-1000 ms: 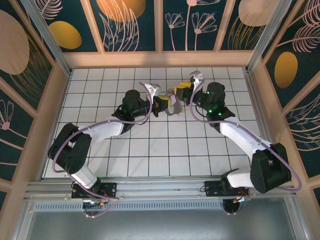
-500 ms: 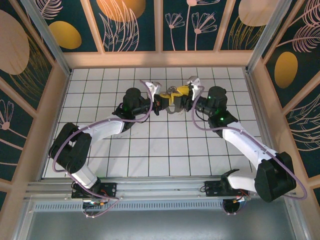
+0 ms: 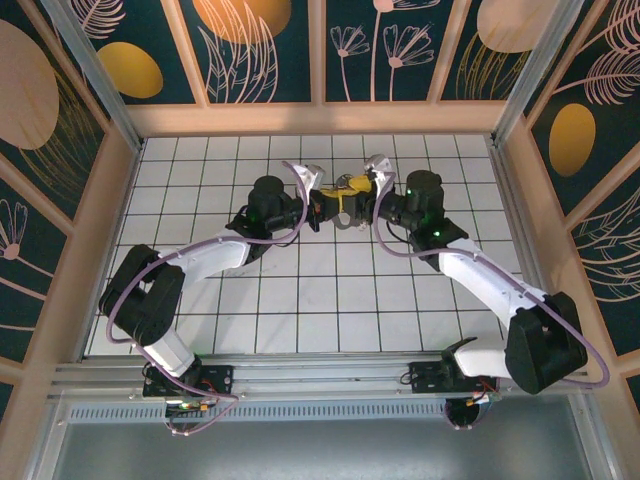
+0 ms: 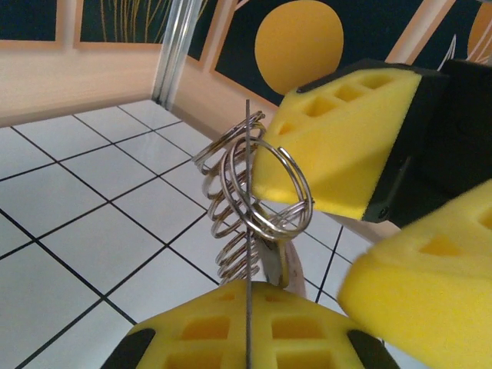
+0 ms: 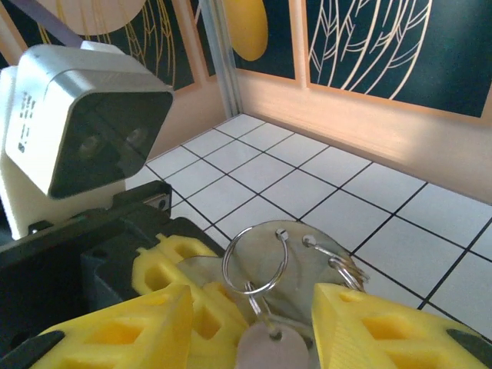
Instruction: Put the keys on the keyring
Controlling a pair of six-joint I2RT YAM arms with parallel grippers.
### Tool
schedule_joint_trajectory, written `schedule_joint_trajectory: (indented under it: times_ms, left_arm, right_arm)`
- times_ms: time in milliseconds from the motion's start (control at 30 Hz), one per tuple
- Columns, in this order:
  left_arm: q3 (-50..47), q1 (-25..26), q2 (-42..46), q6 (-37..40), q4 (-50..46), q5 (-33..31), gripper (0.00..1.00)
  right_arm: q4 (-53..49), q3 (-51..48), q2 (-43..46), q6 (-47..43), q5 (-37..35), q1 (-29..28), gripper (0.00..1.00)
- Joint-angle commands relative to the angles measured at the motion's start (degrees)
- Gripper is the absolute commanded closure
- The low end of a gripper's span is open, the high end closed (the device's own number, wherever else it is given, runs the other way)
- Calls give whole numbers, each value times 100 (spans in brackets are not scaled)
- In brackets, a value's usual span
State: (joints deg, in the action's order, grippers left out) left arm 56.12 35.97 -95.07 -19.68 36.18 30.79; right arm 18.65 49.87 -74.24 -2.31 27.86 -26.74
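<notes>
1. Left wrist view: left gripper, yellow pads pressed together on the keyring, a thin flat metal plate, seen edge-on, standing upright from the pinch.
2. Silver split rings hooked through holes along that plate's edge, above the pads.
3. Right wrist view: right gripper, jaws spread, 1 pad either side of the rings.
4. 1 key, lilac head, hanging between those pads below a ring; contact with them unclear.
5. Top view: both grippers meet above the white tiled table, far centre.

A robot test enclosure: white gridded tabletop boxed left, right and far by leaf-print panels (wood-framed), aluminium rail along the near edge.
</notes>
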Motion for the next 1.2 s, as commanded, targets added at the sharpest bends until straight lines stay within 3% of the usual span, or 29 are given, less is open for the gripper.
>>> schedule_joint_trajectory:
  times_ms: [0,300,633,1167]
  left_arm:
    - [224,54,-42,132,82,153,100]
    - [224,67,-29,177,29,170,100]
    - [268,66,-73,219,-58,226,100]
    - [303,75,-82,210,-112,244,100]
  right_arm:
    - [29,363,-123,-138,-297,-34,56]
    - [226,683,-250,84,-563,199,60]
    - [824,669,-190,826,168,671,60]
    - [604,38,418,811,1113,701,64]
